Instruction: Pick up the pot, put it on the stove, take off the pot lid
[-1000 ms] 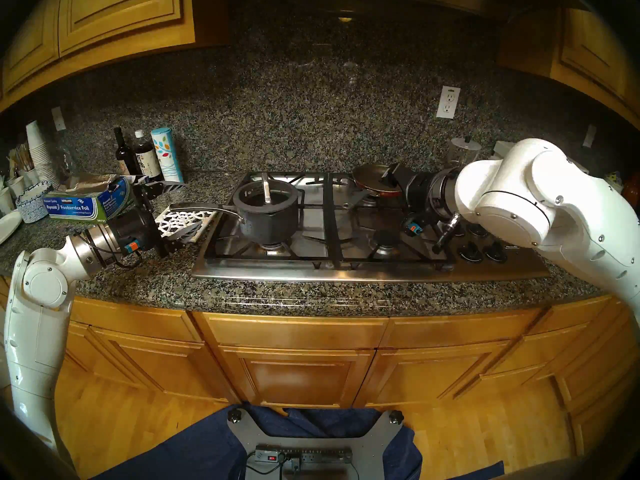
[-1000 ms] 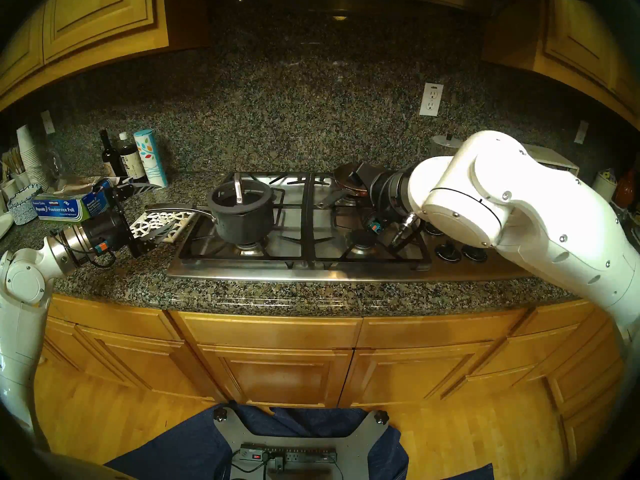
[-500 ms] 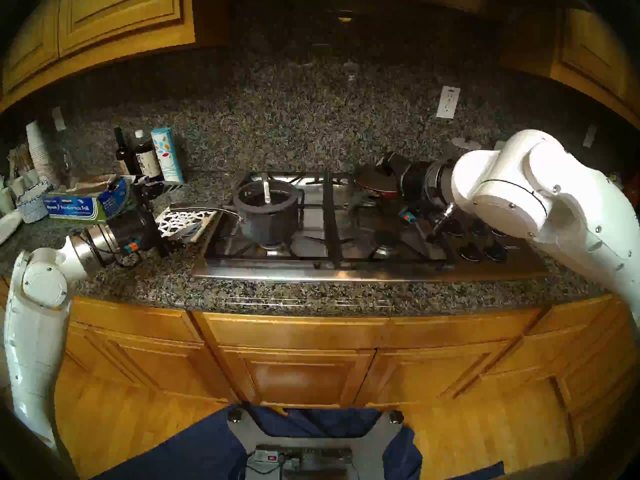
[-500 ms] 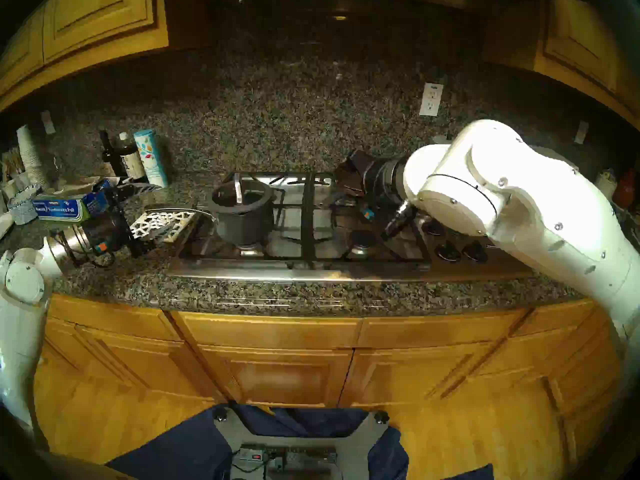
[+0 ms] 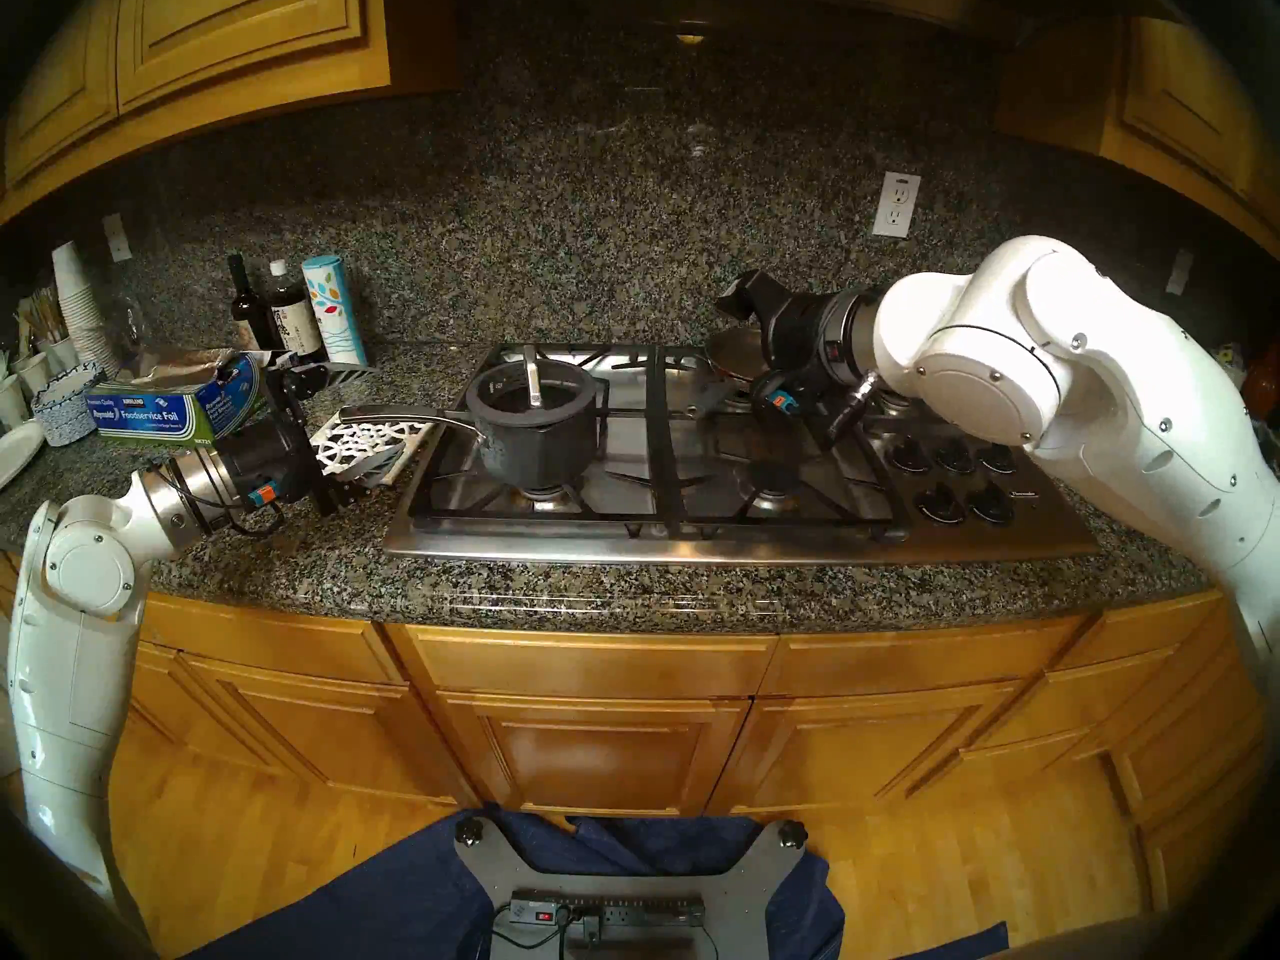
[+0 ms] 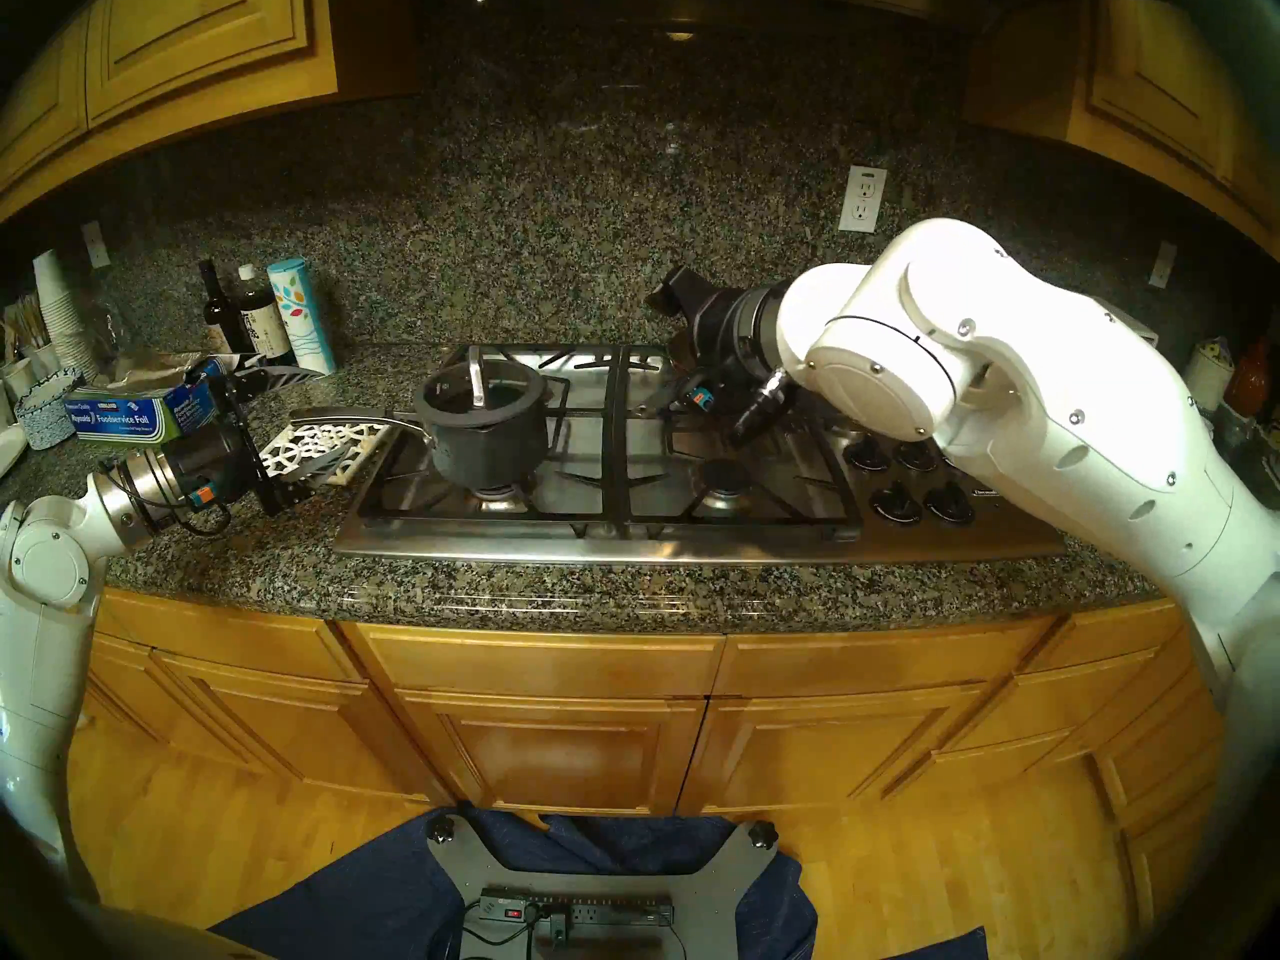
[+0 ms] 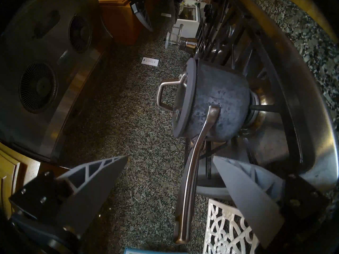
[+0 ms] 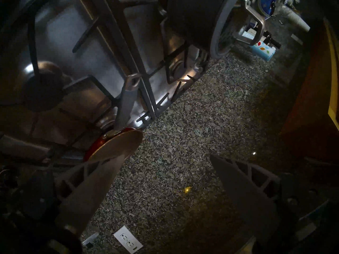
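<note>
The dark-grey pot (image 5: 540,439) stands on the front-left burner of the steel stove (image 5: 762,543). The pot lid (image 5: 505,397) sits on it, silver loop upright. In the left wrist view the pot (image 7: 220,105), lid (image 7: 183,101) and long silver handle (image 7: 190,184) show. My left gripper (image 7: 170,157) is open, and the handle's end lies between its fingers, nearer the right one and not gripped. My right gripper (image 5: 738,300) is open and empty, raised above the back-right burner; the right wrist view shows the gripper (image 8: 167,155) far from the pot (image 8: 190,15).
A red-sided frying pan (image 5: 734,359) rests on the back-right burner under my right gripper. A white trivet (image 5: 360,439) lies left of the stove beneath the pot handle. A foil box (image 5: 159,411), bottles (image 5: 287,314) and paper cups (image 5: 76,300) crowd the left counter. Black knobs (image 5: 956,474) sit at the stove's right.
My right gripper has risen and shifted left from just over the frying pan. The left arm, pot and lid have not moved.
</note>
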You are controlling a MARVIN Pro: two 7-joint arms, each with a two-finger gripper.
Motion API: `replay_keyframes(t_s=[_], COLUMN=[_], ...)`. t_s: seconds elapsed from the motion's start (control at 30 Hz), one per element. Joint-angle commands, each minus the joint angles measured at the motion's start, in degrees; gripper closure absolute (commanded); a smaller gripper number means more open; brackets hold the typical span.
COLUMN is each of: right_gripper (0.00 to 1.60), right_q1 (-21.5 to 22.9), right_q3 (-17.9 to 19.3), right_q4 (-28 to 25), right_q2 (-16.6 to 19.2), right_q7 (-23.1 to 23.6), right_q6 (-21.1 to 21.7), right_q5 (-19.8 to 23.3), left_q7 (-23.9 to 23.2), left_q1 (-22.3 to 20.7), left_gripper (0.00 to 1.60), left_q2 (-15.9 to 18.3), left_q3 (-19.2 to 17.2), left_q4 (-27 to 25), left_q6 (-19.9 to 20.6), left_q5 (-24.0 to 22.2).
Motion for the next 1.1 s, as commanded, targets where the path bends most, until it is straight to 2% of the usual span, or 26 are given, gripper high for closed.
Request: replay_keyframes(t_s=[0.0, 0.53, 1.07], right_gripper=[0.00, 0.00, 0.00], right_q1=[2.1, 2.8, 2.9], right_q3=[1.8, 0.7, -0.6], right_q4=[2.0, 6.0, 8.4], right_q2=[-3.4, -11.8, -16.9], right_q7=[-3.4, -5.8, -7.6], right_q6=[-0.5, -1.5, -1.4], right_q5=[-0.1, -0.5, -1.2], left_q7=[0.6, 0.5, 0.5], left_q1=[-1.1, -1.2, -1.2], left_gripper=[0.00, 0.00, 0.00], left_q2=[0.3, 0.3, 0.3], left_q3=[-1.2, -1.2, -1.2], left_q4=[-1.0, -1.0, -1.0], left_q6=[0.1, 0.0, 0.1], left_q5=[-1.0, -1.0, -1.0])
